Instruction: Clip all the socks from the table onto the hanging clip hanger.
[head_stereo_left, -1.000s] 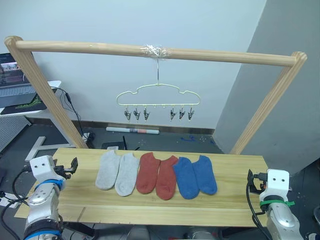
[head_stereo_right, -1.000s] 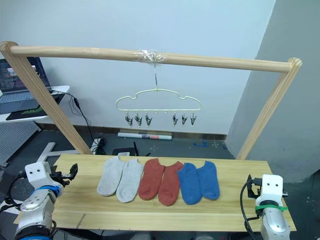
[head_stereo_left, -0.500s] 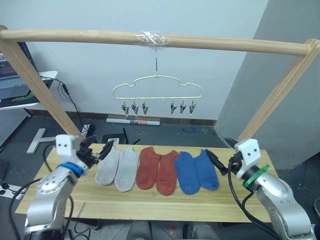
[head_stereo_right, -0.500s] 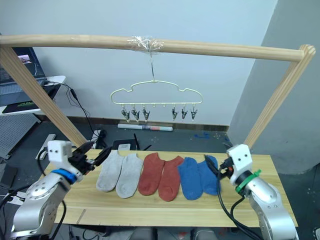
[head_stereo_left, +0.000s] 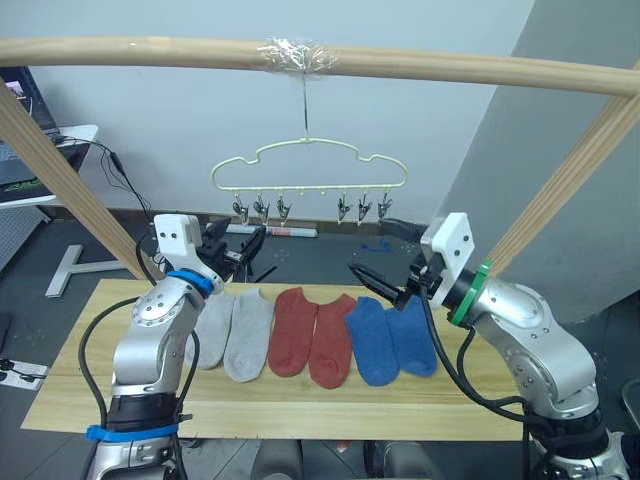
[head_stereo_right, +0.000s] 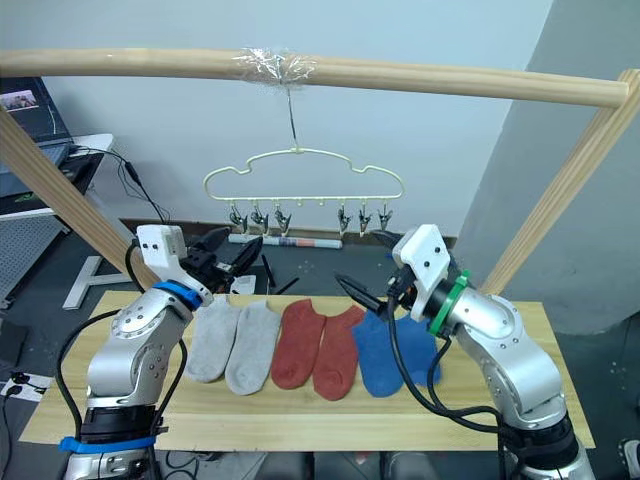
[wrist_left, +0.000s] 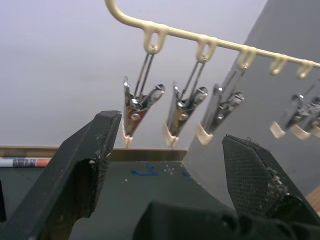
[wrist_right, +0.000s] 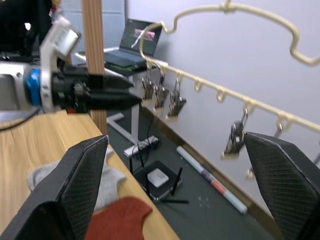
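Hanging just above and beyond both wide-spread grippers, left gripper (head_stereo_left: 236, 252) and right gripper (head_stereo_left: 385, 285), is the clip hanger (head_stereo_left: 305, 170); its silver clips (wrist_left: 137, 107) show close in the left wrist view, while the socks (head_stereo_left: 312, 335) lie below on the table (head_stereo_left: 60, 385).

Head stereo overlooking table (head_stereo_left: 60, 400); wrist views near clip hanger (wrist_left: 200, 37)

The robot's two arms are silver-grey metal with rounded joint housings. Each wrist carries a white boxy camera block. A blue band rings the left wrist, a green one the right. Black cables loop along both forearms. The left gripper (head_stereo_left: 238, 250) and right gripper (head_stereo_left: 378, 284) have tapered black fingers (wrist_left: 85, 165) with textured pads.
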